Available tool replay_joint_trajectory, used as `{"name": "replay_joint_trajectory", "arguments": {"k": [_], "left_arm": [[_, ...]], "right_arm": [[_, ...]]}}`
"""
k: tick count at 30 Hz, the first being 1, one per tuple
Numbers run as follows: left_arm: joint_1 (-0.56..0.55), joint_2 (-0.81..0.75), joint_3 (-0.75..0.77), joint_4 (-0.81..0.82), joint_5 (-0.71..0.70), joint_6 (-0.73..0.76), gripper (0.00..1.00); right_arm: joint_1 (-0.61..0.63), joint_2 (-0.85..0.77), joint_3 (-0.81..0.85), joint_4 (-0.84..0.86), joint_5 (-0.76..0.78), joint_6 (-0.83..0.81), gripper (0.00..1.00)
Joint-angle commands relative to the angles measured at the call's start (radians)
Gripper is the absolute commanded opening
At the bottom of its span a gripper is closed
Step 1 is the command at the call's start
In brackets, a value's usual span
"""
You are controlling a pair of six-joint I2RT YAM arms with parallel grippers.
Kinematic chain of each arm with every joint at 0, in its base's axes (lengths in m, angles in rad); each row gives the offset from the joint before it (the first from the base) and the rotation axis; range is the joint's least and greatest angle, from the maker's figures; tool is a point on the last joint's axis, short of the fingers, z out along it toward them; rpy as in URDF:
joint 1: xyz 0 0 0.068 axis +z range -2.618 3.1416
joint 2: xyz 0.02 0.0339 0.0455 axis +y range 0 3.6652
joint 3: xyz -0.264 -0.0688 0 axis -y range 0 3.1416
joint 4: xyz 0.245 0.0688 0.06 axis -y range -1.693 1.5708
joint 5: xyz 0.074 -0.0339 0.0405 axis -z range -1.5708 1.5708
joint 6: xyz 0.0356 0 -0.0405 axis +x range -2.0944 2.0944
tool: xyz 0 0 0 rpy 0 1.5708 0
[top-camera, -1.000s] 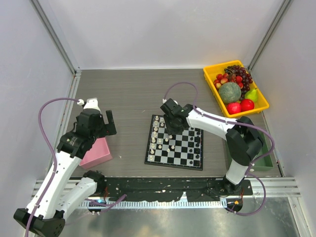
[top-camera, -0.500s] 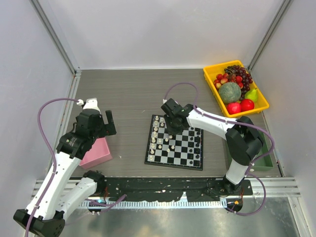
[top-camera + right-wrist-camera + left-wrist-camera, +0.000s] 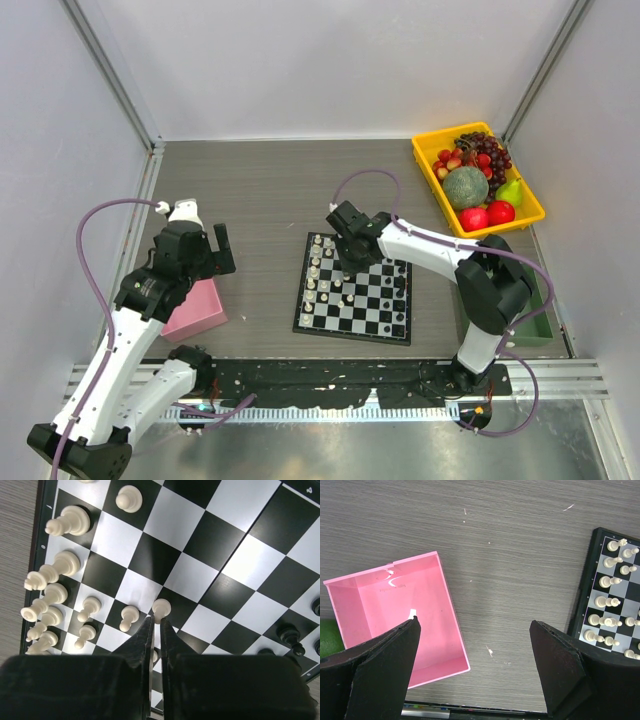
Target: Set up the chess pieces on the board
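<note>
- The board [image 3: 371, 301] lies flat in the middle of the table, between the two arms, and sits slightly askew to the table's edges.
- Most of the white pieces [image 3: 317, 271] stand upright in two rows along the board's left side, the rows running from near to far. The black pieces [image 3: 400, 291] stand along its right side.
- The right gripper [image 3: 156, 621] points down over the board's far left part. Its fingers are drawn nearly together around the head of a white pawn [image 3: 161, 608], whose round foot shows just past the tips.
- The left gripper [image 3: 475, 623] hangs over bare table with its fingers spread wide, the open pink box [image 3: 385, 605] at one side and the board's edge at the other.
- Small white marks run along the board's black border but are too small to read.
</note>
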Motion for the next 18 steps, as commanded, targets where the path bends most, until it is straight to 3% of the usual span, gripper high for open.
{"name": "replay_joint_trajectory", "arguments": {"k": [1,15,18], "left_arm": [[0.004,-0.014,-0.001,0.033,-0.018,0.013,0.99],[0.004,-0.017,0.003,0.022,-0.024,0.013,0.99],[0.004,-0.018,0.005,0.024,-0.024,0.013,0.99]], "right_arm": [[0.001,0.006,0.039,0.022,-0.020,-0.015,0.09],[0.004,0.098,0.191,0.008,-0.022,-0.029,0.09],[0.006,0.077,0.177,0.005,-0.011,-0.025,0.15]]}}
